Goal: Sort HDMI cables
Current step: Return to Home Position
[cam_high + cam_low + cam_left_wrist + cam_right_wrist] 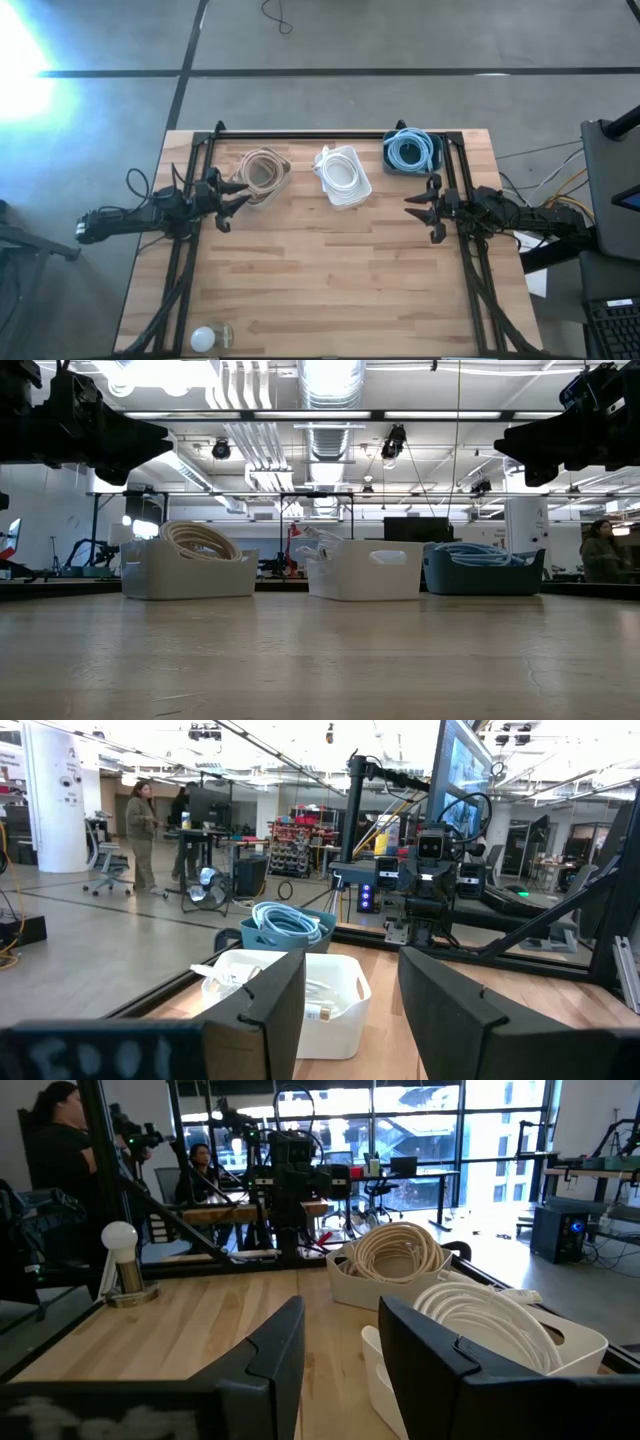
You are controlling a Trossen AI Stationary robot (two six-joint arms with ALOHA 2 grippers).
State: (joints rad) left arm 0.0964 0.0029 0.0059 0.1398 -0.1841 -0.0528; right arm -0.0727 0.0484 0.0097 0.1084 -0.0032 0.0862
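**Tan, white and blue on pale wood**

The left fingers (236, 188) and right fingers (420, 199) are black. Beside the left ones, beige-tan HDMI cables (262, 168) fill a pale beige bin (188, 575). Between both pairs, white cables (342, 172) sit in a white bin (365, 570). By the right fingers, light blue cables (411, 150) sit in a deep blue bin (484, 578). The worktop (330, 280) is light wood, plank-striped.

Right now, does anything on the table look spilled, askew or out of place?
Nothing spilled. The white bin sits turned askew to its neighbours, and the beige coils stick up tilted above their bin.
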